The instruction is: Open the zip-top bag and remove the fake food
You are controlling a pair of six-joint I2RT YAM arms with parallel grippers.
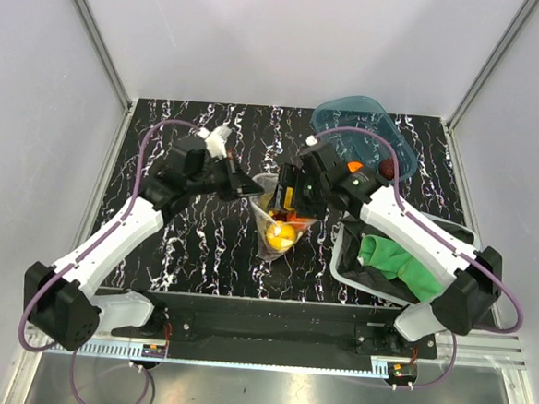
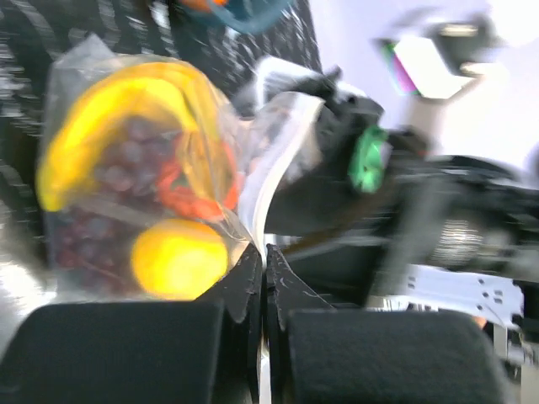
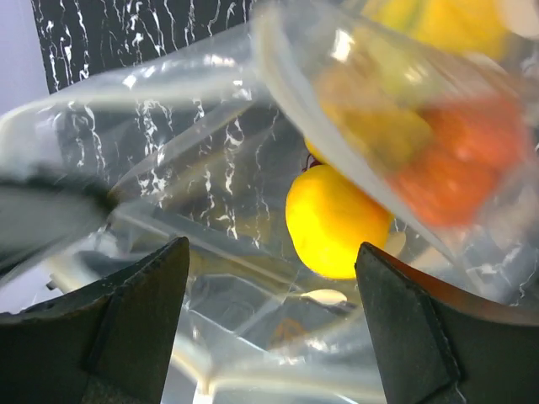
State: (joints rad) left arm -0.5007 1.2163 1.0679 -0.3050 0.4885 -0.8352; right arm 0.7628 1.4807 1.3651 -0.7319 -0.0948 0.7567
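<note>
- Top view: The zip-top bag (image 1: 268,248) is pictured at the middle of the black marbled table (image 1: 192,252), with its mouth raised toward the far side between the two arms. The left gripper (image 1: 245,185) is set at the left edge of the mouth and the right gripper (image 1: 289,192) over its middle. The fake food (image 1: 284,236) is contained in the bag. A blue tub (image 1: 363,125) is seen at the far right, and a green cloth (image 1: 399,262) in a pale bin (image 1: 344,263) at the near right.
- Left wrist view: The left gripper (image 2: 263,252) is shown clamped fully together on the bag's pale rim strip. A yellow banana bunch (image 2: 109,105), a dark grape cluster (image 2: 126,168) and a round yellow fruit (image 2: 178,257) are seen through the clear plastic.
- Right wrist view: The right gripper (image 3: 269,248) is shown spread wide, with clear bag film stretched across the gap. Whether the film is touched by either finger cannot be told. The round yellow fruit (image 3: 335,219) is visible behind the plastic.
</note>
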